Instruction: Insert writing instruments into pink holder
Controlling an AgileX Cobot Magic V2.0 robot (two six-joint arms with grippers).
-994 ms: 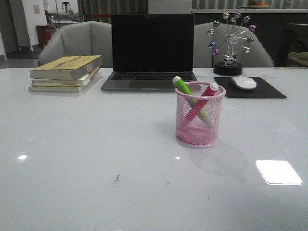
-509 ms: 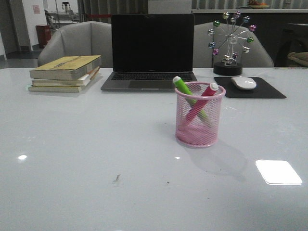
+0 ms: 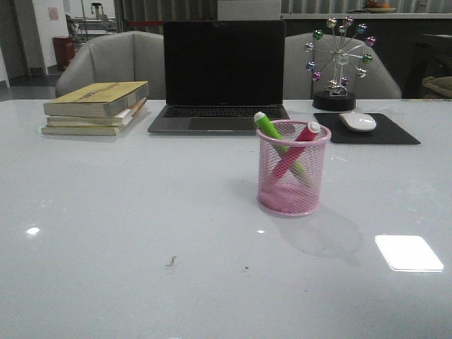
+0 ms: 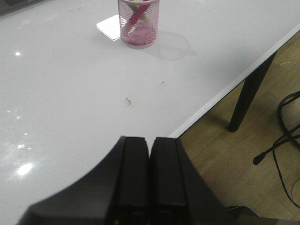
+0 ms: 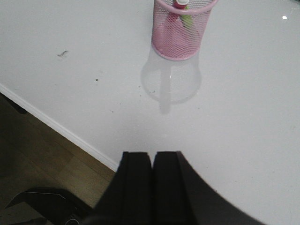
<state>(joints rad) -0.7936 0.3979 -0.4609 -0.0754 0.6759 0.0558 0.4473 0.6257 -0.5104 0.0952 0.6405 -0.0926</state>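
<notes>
The pink holder (image 3: 292, 169) stands upright on the white table, right of centre. Inside it lean a green marker (image 3: 270, 131) and a magenta marker (image 3: 304, 135), crossed, tops above the rim. The holder also shows far off in the left wrist view (image 4: 138, 23) and in the right wrist view (image 5: 182, 28). My left gripper (image 4: 150, 140) is shut and empty, back at the table's near edge. My right gripper (image 5: 152, 155) is shut and empty too, over the near edge. Neither arm appears in the front view.
Behind the holder sit a dark laptop (image 3: 222, 74), a stack of books (image 3: 95, 107) at the left, a mouse (image 3: 357, 121) on a black pad (image 3: 367, 131), and a ferris-wheel ornament (image 3: 339, 63). The table edge (image 4: 225, 91) drops to wooden floor with cables.
</notes>
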